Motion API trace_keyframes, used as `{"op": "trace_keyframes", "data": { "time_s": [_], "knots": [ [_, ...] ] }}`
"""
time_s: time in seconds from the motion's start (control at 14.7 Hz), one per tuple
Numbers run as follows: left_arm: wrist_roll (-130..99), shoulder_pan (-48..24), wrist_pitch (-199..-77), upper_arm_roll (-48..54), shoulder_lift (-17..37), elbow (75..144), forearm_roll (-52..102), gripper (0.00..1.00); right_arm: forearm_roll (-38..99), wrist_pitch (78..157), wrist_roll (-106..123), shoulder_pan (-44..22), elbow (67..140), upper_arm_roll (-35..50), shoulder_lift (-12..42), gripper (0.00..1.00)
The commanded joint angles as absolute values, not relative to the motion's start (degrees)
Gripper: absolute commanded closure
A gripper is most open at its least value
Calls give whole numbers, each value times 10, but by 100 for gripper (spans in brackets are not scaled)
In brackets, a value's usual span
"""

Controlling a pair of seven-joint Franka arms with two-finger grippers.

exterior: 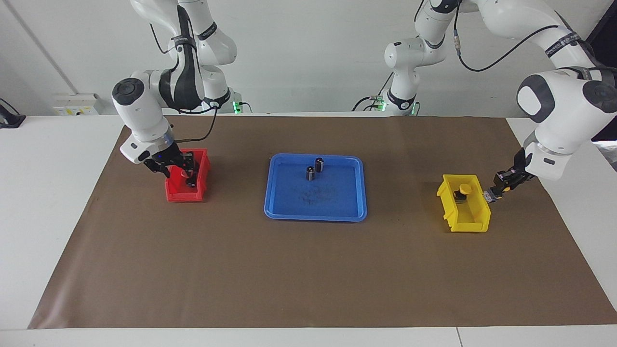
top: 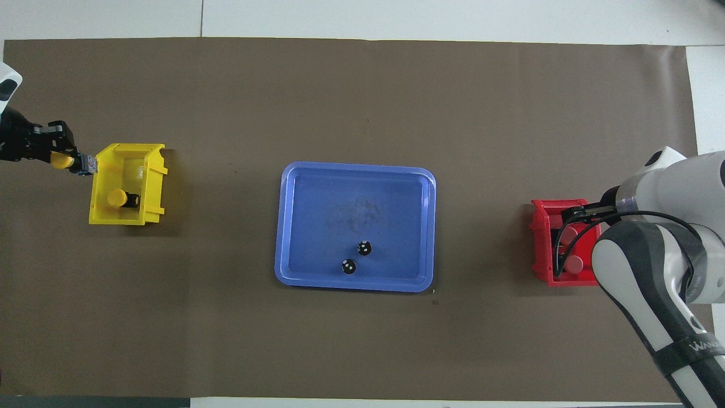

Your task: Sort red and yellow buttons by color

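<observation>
While the sorting is judged nearly done, the scene can be read from the right arm's end of the brown mat (exterior: 193, 270). The red bin (exterior: 177, 195) stands near that edge, and two red buttons (top: 575, 263) are seen lying inside it. The right gripper (exterior: 187, 174) is lowered into the bin; it stands well open, no longer holding anything, though whether it is still opening cannot be told. At the mat's middle lies the blue tray (exterior: 289, 212), in which only two dark cylinders (exterior: 311, 173) are left, close to the rim nearer to the robots. Toward the left arm's end stands the yellow bin (exterior: 475, 221), with one yellow button (exterior: 463, 189) already inside. The left gripper (exterior: 490, 195) is clamped on the second yellow button (top: 59, 160), just beside the bin's outer wall and not yet over its opening. For a clean drop, the button should be carried clear over the wall, centred above the bare floor beside the first button, lowered, and only then released.
</observation>
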State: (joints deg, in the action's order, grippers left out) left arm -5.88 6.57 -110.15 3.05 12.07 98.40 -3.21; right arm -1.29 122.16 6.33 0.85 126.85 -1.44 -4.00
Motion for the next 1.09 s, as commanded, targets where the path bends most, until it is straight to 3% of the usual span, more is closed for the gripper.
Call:
{"op": "trace_keyframes", "data": {
  "time_s": [0.0,0.48,0.88,1.02],
  "knots": [
    [-66,60,-1139,36,99,1022,-40,98,-17,1167,71,10,1202,-10,-32,0],
    [-99,41,-1215,37,102,1067,-38,98,-10,989,40,11,1033,-10,-31,0],
    [-101,40,-1275,36,105,1111,-38,98,-17,836,39,18,839,-14,39,0],
    [-101,41,-1300,36,108,1122,-38,99,-19,813,38,22,812,-15,55,0]
  ]
}}
